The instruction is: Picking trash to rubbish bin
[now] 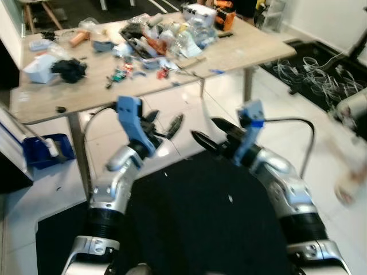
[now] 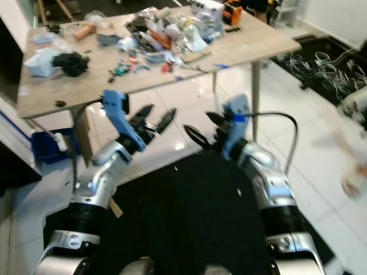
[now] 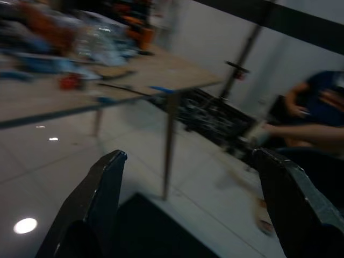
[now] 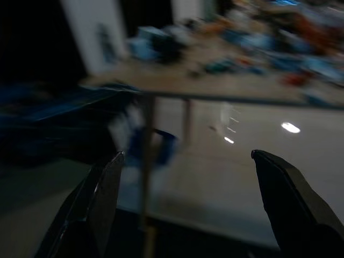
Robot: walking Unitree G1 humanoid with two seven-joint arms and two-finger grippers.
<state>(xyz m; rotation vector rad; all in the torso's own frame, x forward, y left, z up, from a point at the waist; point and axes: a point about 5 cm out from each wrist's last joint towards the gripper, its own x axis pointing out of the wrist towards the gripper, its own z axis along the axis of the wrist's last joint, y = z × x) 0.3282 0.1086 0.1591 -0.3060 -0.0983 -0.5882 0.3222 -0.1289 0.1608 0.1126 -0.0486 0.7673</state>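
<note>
While both arms are raised ahead of the torso, nearest the camera, neither holds anything. The left gripper (image 1: 163, 127) has its black fingers spread wide, tips aimed up and to the right; its forearm rises steeply from the lower left. The right gripper (image 1: 209, 137) is likewise wide, with its fingers aimed left toward the other gripper, so that the two sets of tips stand near each other but apart above the white tiled floor (image 1: 189, 109) and a dark mat (image 1: 200, 223). A blue box (image 1: 43, 150) sits on the floor at the near left, beside a table leg.

Beyond the grippers stands the wooden table (image 1: 241, 54), and the task's trash (image 1: 166, 37) lies scattered across its far half: crumpled clear plastic wrappers (image 1: 195, 31), paper scraps and small coloured bits. A black crumpled wad (image 1: 70, 70) lies toward the table's left. Such litter is judged light, soft and easily crushed; the film may prove slippery, so a pinch across a bunched fold should hold better than a flat edge. No rubbish bin can be identified with certainty. Tangled cables (image 1: 321, 77) lie on the floor at the far right.
</note>
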